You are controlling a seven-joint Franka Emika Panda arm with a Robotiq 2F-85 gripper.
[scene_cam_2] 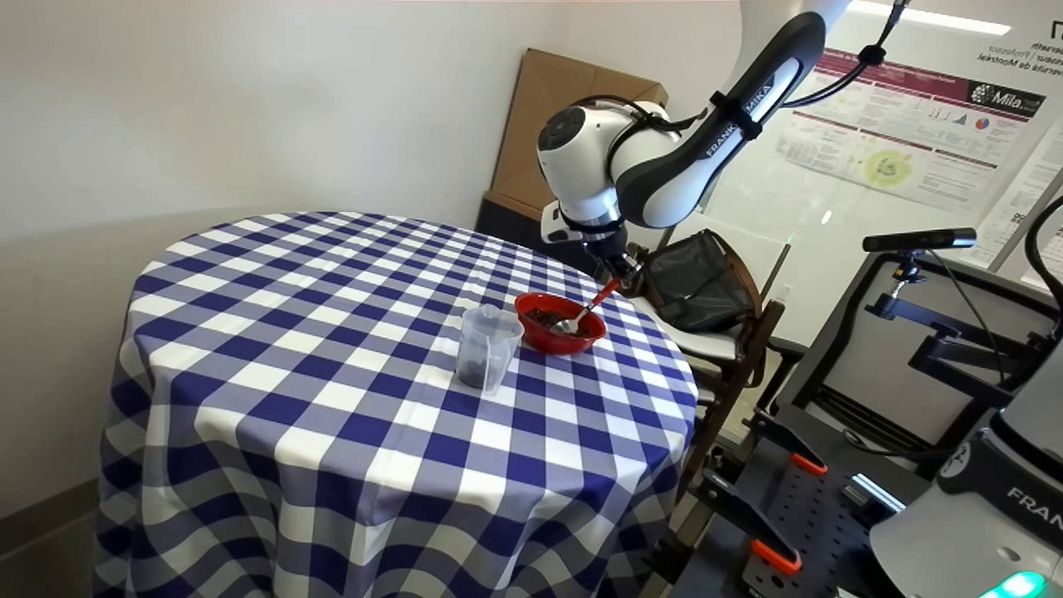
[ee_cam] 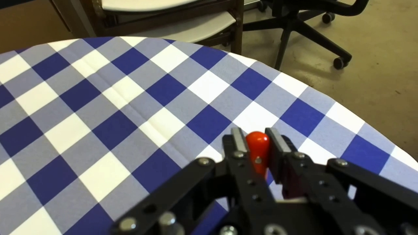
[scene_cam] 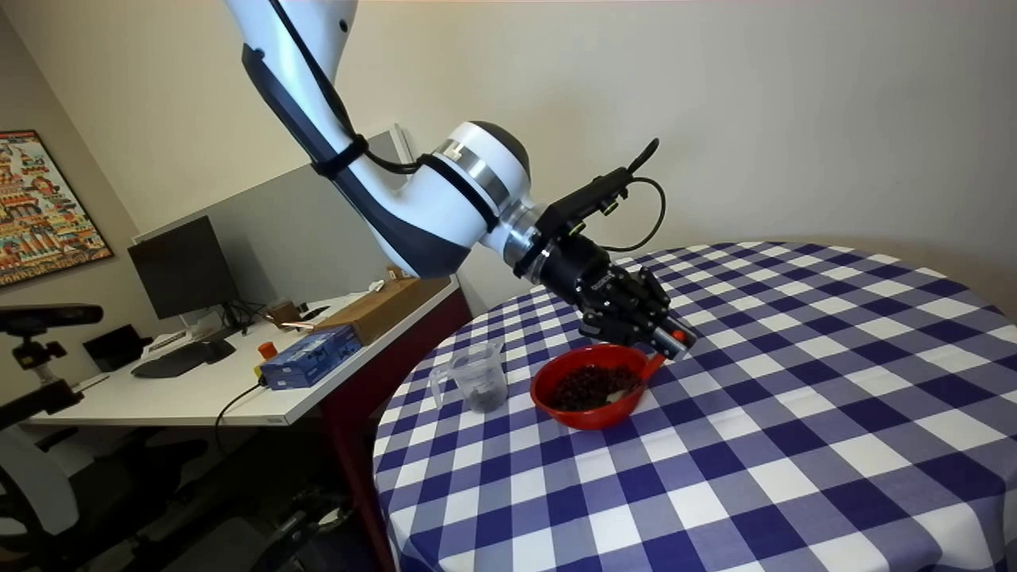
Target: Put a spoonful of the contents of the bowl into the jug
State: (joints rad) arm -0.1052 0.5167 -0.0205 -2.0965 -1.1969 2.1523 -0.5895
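The red bowl (scene_cam: 589, 419) rests on the checked cloth, partly filled with a dark brown loose mass (scene_cam: 586, 388). A spoon with a red handle (scene_cam_2: 604, 292) and a metal head (scene_cam_2: 566, 325) leans in it, the head down at the contents. My gripper (ee_cam: 255, 138) is shut on the handle, whose rounded end shows between the fingertips in the wrist view. In an exterior view the gripper (scene_cam: 675, 340) is tilted above the bowl's rim. The clear jug (scene_cam_2: 490, 332) stands upright beside the bowl, apart from it. Something dark shows low in the jug; I cannot tell what.
A blue and white checked cloth (scene_cam: 794, 445) covers the round table. A white desk (scene_cam: 262, 401) with a blue box (scene_cam: 310, 357) stands near its edge. Chairs (scene_cam_2: 706, 336) stand beyond the table in an exterior view, and the wrist view shows the table's curved edge.
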